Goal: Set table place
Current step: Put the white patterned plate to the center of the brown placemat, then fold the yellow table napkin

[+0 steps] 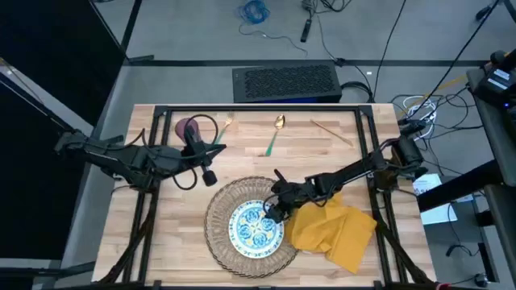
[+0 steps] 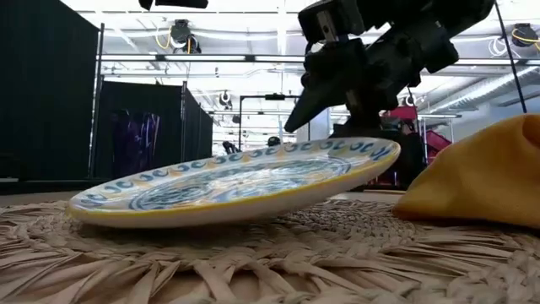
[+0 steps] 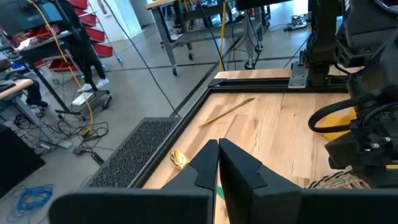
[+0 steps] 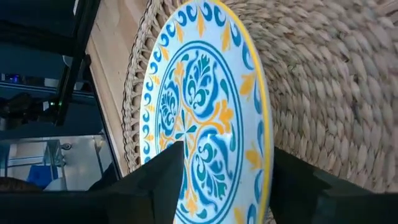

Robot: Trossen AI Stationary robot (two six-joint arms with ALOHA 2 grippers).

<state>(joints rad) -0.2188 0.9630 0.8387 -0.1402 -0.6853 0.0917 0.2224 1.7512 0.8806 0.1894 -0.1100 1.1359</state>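
Step in hand: the plate [image 1: 256, 226] is being set down on the wicker mat [image 1: 219, 216] at the near side of the tabletop [image 1: 339, 157]. One rim is resting on the weave; the far rim is riding tilted upward.

Right tool [image 1: 274, 208]: straddling the plate's raised rim, one finger over its face and one outside the edge; pinching the plate, by my reading.

Next move, as a judgement: lowering the rim flat, then spreading the fingers and lifting clear without dragging the plate off centre.

Yellow napkin [image 1: 334, 229]: lying crumpled just beside the mat, close under the right arm; likely to snag.

Left tool [image 1: 209, 175]: hanging near the mat's far-left edge, fingers pressed together, empty.

Farther back: purple cup [image 1: 189, 128], fork [image 1: 222, 132], spoon [image 1: 275, 133], all awaiting placement.
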